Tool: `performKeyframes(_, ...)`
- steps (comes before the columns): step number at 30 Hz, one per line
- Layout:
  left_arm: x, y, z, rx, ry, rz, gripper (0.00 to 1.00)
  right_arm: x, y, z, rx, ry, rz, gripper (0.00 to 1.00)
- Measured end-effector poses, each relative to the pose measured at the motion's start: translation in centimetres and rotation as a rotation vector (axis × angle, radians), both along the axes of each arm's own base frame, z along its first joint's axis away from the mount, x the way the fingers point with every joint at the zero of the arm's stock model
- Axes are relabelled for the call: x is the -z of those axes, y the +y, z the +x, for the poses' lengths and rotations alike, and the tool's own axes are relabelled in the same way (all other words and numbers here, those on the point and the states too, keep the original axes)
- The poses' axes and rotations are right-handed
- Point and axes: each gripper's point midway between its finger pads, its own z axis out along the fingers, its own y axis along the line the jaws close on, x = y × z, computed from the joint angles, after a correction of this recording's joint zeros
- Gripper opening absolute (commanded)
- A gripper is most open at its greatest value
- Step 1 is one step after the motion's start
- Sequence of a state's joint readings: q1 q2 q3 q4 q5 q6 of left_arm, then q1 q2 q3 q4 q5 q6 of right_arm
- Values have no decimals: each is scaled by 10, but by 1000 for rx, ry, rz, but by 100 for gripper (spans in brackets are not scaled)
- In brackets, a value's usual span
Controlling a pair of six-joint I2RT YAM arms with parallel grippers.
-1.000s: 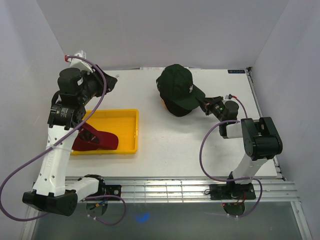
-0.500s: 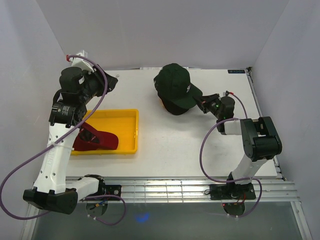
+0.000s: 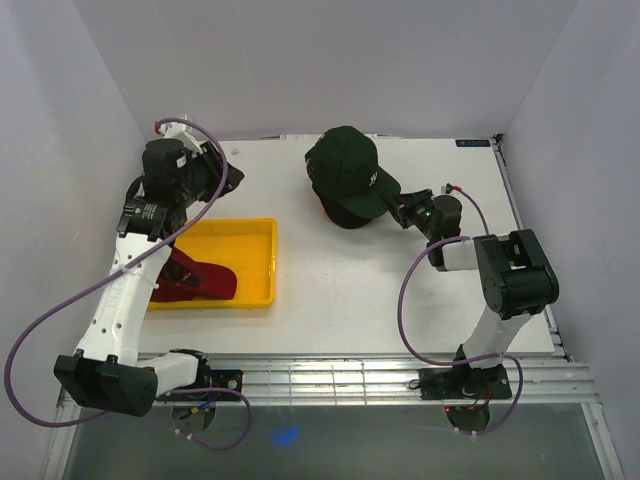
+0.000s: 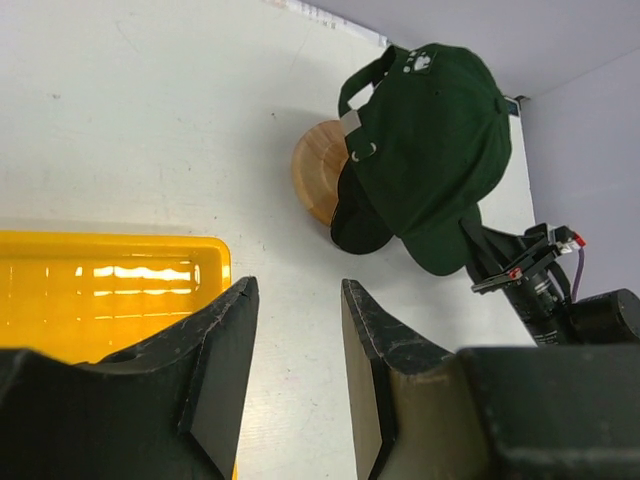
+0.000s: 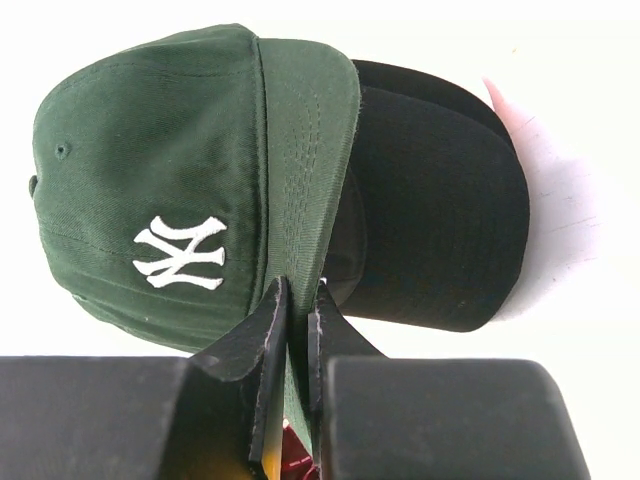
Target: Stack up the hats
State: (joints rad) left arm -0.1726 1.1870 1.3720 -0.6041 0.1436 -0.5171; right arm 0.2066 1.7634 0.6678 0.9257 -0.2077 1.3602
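Nearest to the arm bases, on the near side of the left fingers (image 3: 222,168), one yellow tray (image 3: 243,252) lies on the counter (image 3: 340,290) and holds one red cap (image 3: 200,282); this cap is not yet on the pile. The left fingers stand apart with a clear gap and carry nothing, and they hang above the counter a little beyond the tray. The right fingers (image 3: 398,206) are clenched on the brim of the one dark green cap (image 3: 348,170), which sits directly beyond them as the top of the pile. Under it a black cap (image 5: 440,220) shows, its brim coming out to the right of the fingers in the right wrist view; the edges look like two black brims, one over the other, but I cannot tell this surely. Farthest, one round wooden stand (image 4: 318,180) carries the pile. I judge the task more than half done: the green cap seems placed or nearly placed, so the right fingers have to let it go, and the red cap has then to come from the tray onto the top
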Motion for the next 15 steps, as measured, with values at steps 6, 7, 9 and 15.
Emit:
performKeyframes(6,20,-3,4,6,54,-4,49,-2,4,3,0,1,-2,8)
performKeyframes(7,19,-4,5,8,53,-8,49,-2,5,3,2,2,-4,8)
performKeyframes(9,19,-5,5,13,54,-17,49,-2,6,2,6,5,-7,11)
performKeyframes(15,36,-13,8,36,83,-52,49,0,10,-10,23,-5,-15,18)
